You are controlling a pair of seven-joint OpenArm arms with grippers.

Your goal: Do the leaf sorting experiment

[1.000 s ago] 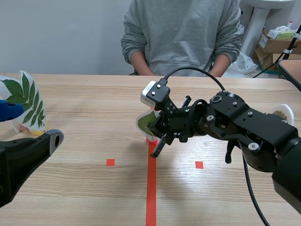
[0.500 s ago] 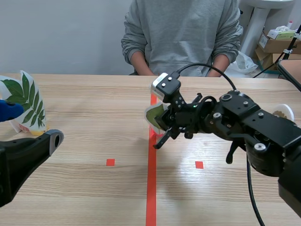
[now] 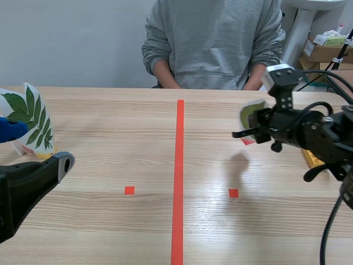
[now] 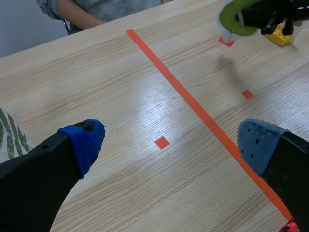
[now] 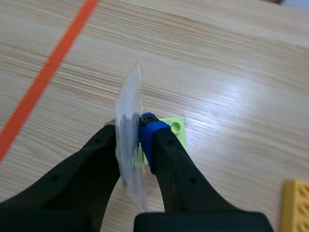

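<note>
My right gripper (image 3: 255, 126) hangs above the table's right half, shut on a laminated leaf card (image 3: 249, 117) with a small red base (image 3: 248, 141). In the right wrist view the card (image 5: 128, 116) stands edge-on, pressed between the fingers of the right gripper (image 5: 137, 131). A lime-green brick (image 5: 173, 127) shows just ahead of them; whether it touches the card is unclear. A second leaf card (image 3: 32, 117) with a compound leaf stands at the far left. My left gripper (image 4: 171, 140) is open near it, well above the table, holding nothing.
A person in a grey sweatshirt (image 3: 212, 38) sits across the table, hands out of sight. A yellow brick (image 3: 310, 159) lies under the right arm, also seen as the yellow brick (image 5: 295, 203) beside the right gripper. An orange-red tape line runs down the middle.
The right arm has lifted the leaf card off the centre tape line and carried it to the right side of the table. The left arm has not moved.
</note>
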